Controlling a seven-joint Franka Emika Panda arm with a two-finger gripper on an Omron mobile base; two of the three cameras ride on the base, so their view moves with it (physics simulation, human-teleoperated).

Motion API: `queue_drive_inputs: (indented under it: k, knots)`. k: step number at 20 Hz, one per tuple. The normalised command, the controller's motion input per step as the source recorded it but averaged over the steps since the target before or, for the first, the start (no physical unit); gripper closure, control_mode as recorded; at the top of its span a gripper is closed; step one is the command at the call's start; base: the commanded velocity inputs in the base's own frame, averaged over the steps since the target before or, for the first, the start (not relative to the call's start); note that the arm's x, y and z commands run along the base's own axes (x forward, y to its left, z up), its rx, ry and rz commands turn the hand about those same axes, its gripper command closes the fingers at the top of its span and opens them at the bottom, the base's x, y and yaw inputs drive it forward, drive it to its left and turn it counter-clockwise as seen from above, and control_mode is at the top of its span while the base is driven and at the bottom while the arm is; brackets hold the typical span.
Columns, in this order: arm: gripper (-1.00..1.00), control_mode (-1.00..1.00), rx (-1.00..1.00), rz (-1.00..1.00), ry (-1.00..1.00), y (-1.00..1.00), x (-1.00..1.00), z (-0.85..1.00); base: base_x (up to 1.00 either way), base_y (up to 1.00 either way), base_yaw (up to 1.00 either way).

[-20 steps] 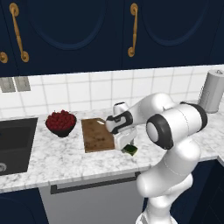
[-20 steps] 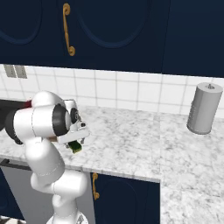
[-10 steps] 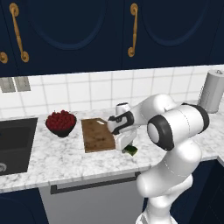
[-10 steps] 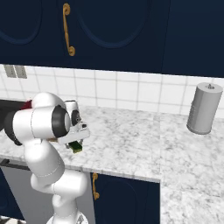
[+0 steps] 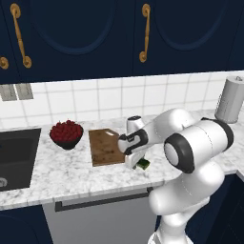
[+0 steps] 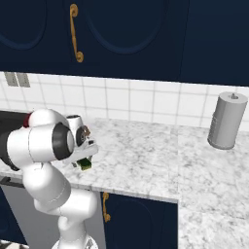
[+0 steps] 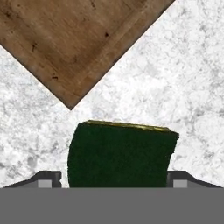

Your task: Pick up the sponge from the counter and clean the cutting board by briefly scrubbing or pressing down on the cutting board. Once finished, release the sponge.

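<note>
The dark green sponge point(image 7: 122, 155) with its yellow edge lies on the white marble counter point(image 7: 183, 83), just off a corner of the brown cutting board point(image 7: 74, 39). My gripper point(image 7: 114, 181) is low over it, open, one fingertip on each side of the sponge. From the left base view the gripper point(image 5: 135, 161) hangs at the board's point(image 5: 106, 147) right front corner, with the sponge point(image 5: 143, 165) peeking out beneath it. In the right base view the sponge point(image 6: 86, 164) shows under the hand point(image 6: 83, 156), near the counter's point(image 6: 146, 155) front edge.
A dark bowl of red fruit point(image 5: 66, 133) stands left of the board, and a sink point(image 5: 14, 152) lies further left. A grey paper towel roll point(image 6: 227, 120) stands at the back right. Dark blue cabinets hang above the tiled wall.
The hand has barely moved; it was already low over the sponge. The sponge and board have not moved.
</note>
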Motion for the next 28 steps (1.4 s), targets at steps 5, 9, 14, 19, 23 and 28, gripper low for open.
queue_drive_inputs:
  k: [5, 9, 14, 19, 23, 28]
  knots:
    - [1.0, -1.0, 0.02, 0.01, 0.02, 0.0, -0.06, -0.12, 0.0, 0.0, 0.0]
    - [1.0, -1.0, 0.11, 0.06, 0.15, 0.0, 0.06, 0.17, 0.0, 0.0, 0.0]
    - [1.0, -1.0, 0.09, 0.01, 0.01, 0.05, 0.07, 0.68, 0.0, 0.0, 0.0]
    - [1.0, -1.0, 0.0, 0.01, -0.01, 0.61, 0.52, 0.02, 0.0, 0.0, 0.0]
    - [1.0, -1.0, 0.0, 0.0, 0.0, 0.43, 0.76, -0.44, 0.0, 0.0, 0.0]
    - [1.0, -1.0, -0.02, 0.0, -0.03, 0.66, 0.15, -0.15, 0.0, 0.0, 0.0]
